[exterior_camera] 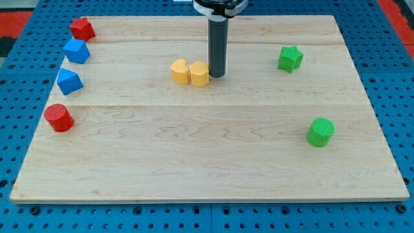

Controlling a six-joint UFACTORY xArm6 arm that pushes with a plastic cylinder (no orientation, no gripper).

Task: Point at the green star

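Pale wooden board [213,162] on blue pegboard [13,97].

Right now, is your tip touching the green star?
Apart. The camera view shows my tip beside the yellow blocks near the board's middle, with bare wood between it and the green star toward the view's right.

Two yellow blocks [189,72] touch; a green cylinder [320,132] sits apart.
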